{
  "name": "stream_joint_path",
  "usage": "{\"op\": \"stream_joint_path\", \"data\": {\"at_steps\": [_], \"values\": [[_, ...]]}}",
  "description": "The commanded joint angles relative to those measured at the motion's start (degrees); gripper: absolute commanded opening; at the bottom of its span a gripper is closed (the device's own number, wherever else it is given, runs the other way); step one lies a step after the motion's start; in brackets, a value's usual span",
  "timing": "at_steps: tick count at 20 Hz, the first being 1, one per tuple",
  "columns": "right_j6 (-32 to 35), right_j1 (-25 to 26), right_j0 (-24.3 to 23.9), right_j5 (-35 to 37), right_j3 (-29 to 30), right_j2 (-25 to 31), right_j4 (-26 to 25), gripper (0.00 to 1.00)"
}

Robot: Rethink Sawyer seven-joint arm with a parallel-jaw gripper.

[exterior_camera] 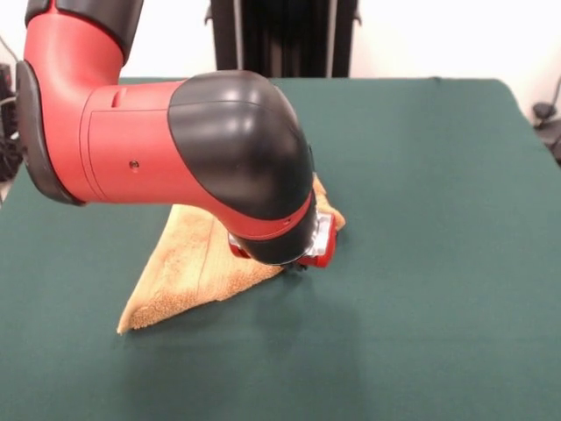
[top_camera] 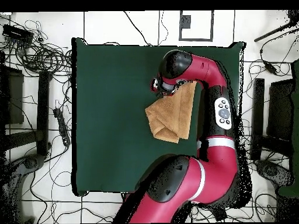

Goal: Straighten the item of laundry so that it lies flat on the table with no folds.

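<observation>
The golden-orange towel [exterior_camera: 184,272] lies folded over on itself in a rough triangle on the dark green table [exterior_camera: 438,219]. One corner points toward the near left. In the overhead view the towel [top_camera: 172,114] lies right of the table's [top_camera: 105,116] middle, with a fold along its lower left. My gripper [exterior_camera: 302,261] is low at the towel's right-hand edge, mostly hidden under the arm's big black and red wrist housing. In the overhead view the gripper [top_camera: 157,86] sits partway along the towel's upper-left edge. Whether it holds the cloth is hidden.
The red and black arm [exterior_camera: 175,149] reaches over the towel's far part and hides it. The black pedestal [exterior_camera: 280,35] stands behind the table's far edge. In the overhead view the arm [top_camera: 219,116] runs along the table's right side, and cables [top_camera: 41,55] lie on the floor to the left.
</observation>
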Motion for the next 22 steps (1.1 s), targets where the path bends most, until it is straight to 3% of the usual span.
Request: {"op": "stream_joint_path", "data": {"at_steps": [1,4,10,14,18,22], "values": [[-10.43,2.45,0.52,0.38,4.90,3.45,1.51,0.00],[-11.13,4.11,1.31,-6.38,4.62,3.04,-0.66,0.00],[-19.99,17.71,4.42,-2.31,-11.14,5.87,-6.19,0.00],[-23.78,25.97,5.15,-5.79,-19.53,10.03,-9.41,0.00],[-27.28,29.60,6.18,-9.82,-24.06,12.33,-14.53,0.00],[-25.48,31.44,6.80,-13.43,-26.00,13.05,-17.06,0.00]]}}
